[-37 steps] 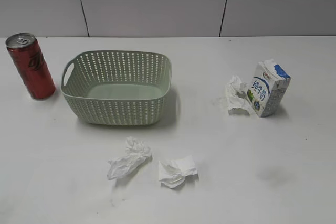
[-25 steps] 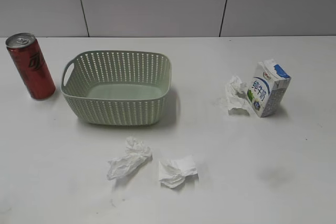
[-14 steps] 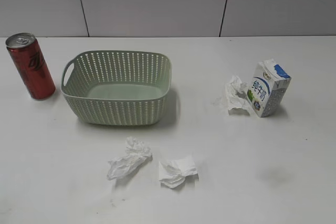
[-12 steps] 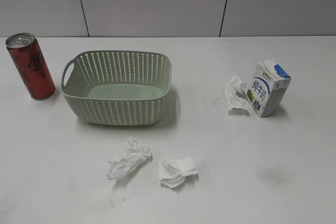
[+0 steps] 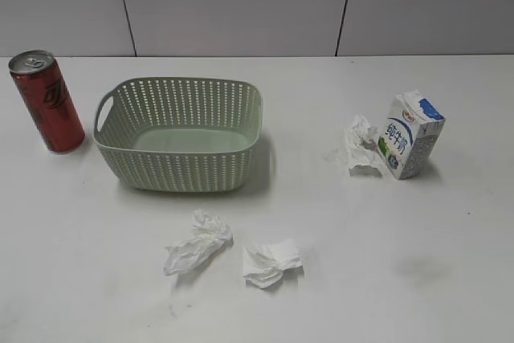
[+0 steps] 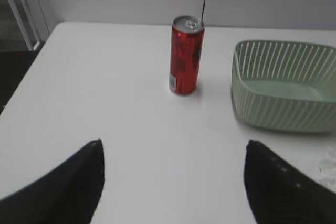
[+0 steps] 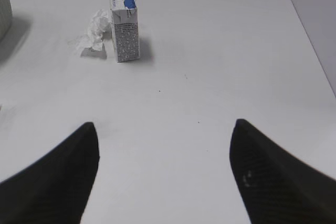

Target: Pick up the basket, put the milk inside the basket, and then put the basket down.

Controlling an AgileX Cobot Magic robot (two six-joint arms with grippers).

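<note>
White table [image 5: 450, 295], grey panelled wall behind. Count: one basket [image 5: 181, 168], one milk [image 5: 409, 135], one red can [image 5: 46, 101], three crumpled tissues. Basket sage-green, slotted, empty, right of can. Milk white-blue, upright, well right of basket, one tissue [image 5: 356, 145] touching it. Left gripper [image 6: 173, 182] and right gripper [image 7: 164, 174] both spread wide, holding nothing.

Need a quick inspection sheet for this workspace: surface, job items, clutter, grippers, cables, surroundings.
Surface: white table, faint smudges.
Job's things: basket upright, empty, left of centre; milk upright at right, apart from basket.
Clutter: red can left of basket; tissue against the milk; two more tissues in front of basket.
Grippers: left gripper open, empty; right gripper open, empty.
Cables: a dark one off the table, at far left.
Surroundings: grey panelled wall behind.
</note>
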